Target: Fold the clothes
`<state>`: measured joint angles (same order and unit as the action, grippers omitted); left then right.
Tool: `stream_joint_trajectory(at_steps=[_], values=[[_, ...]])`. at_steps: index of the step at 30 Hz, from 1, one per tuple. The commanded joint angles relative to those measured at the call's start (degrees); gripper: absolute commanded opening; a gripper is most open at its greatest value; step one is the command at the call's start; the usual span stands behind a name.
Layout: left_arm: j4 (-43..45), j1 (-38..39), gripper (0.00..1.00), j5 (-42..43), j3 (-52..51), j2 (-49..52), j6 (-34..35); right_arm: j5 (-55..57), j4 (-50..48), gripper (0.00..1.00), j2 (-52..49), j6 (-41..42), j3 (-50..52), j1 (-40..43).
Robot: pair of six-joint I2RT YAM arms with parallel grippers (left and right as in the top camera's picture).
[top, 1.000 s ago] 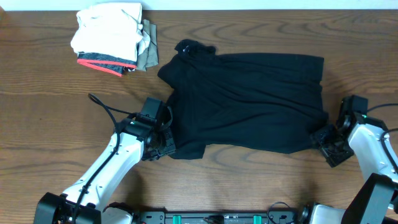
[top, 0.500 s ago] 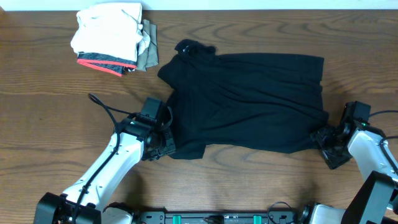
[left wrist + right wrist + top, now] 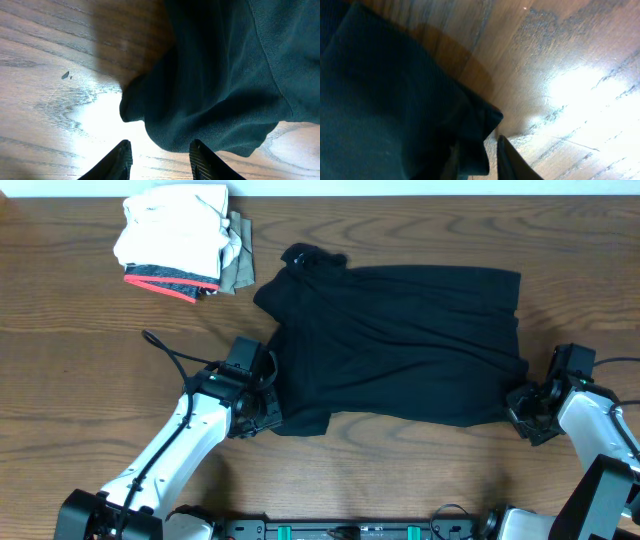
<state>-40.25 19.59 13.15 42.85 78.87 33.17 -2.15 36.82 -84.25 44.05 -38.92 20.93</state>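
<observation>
Black shirt (image 3: 400, 345) is seen spread flat near the centre of the tabletop (image 3: 80, 380), collar end toward the left, hem toward the right. Some wrinkling is noted across the body.

Left claw (image 3: 262, 412) is placed at the shirt's near left corner. In the left wrist view its fingers (image 3: 120, 161) are set moderately wide, with a rounded fold of the shirt (image 3: 225, 75) lying just ahead of the gap and not pinched.

Right claw (image 3: 525, 405) is placed at the near right corner. In the right wrist view its gap is narrow and the shirt corner (image 3: 395, 100) sits between the fingers (image 3: 512, 160). Whether the cloth is actually clamped cannot be told.

A stack of folded garments (image 3: 180, 245) is noted at the far left, close beside the shirt.
</observation>
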Motion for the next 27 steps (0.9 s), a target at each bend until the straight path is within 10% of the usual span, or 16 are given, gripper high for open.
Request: stream_joint_trajectory(at_steps=[1,7,27], values=[[-0.2,-0.3,0.4,-0.8,-0.2,-0.4,-0.1,0.2,0.0,0.19,0.7,0.1,0.3,0.7],[-0.2,-0.3,0.4,-0.8,-0.2,-0.4,-0.1,-1.0,0.0,0.01,0.7,0.1,0.3,0.7],[-0.2,-0.3,0.4,-0.7,-0.2,-0.4,-0.1,0.0,13.6,0.01,11.0,-1.7,-7.4,0.7]])
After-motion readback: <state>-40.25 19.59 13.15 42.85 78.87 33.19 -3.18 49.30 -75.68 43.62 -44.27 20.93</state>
